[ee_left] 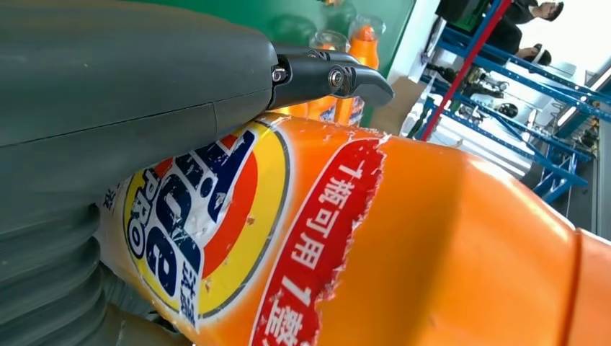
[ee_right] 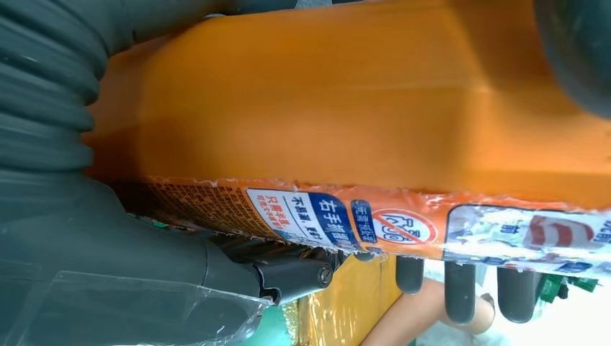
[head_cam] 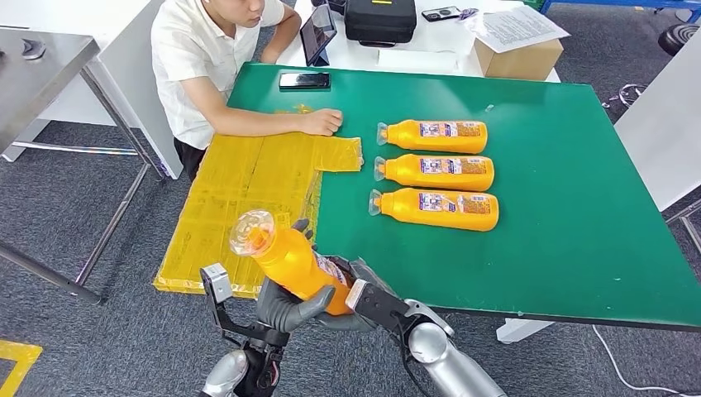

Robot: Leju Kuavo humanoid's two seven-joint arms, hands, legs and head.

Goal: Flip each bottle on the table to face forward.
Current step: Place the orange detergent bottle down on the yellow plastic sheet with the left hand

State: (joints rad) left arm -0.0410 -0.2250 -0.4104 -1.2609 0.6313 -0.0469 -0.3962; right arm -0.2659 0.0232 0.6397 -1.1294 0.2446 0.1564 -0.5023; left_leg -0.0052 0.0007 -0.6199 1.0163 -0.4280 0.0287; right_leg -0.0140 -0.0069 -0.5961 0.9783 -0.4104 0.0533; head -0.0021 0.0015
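Head view: left hand [head_cam: 289, 308] and right hand [head_cam: 364, 299] both clamped around the lower body of one orange bottle [head_cam: 285, 255], held tilted above the near left edge of the green table [head_cam: 579, 240], clear cap [head_cam: 250, 231] up and to the left. Beyond, to the right: three more orange bottles [head_cam: 436, 172] lying in a row, caps left, labels up. Far left: yellow sheet [head_cam: 248, 198] under a seated person's hand [head_cam: 321, 121].
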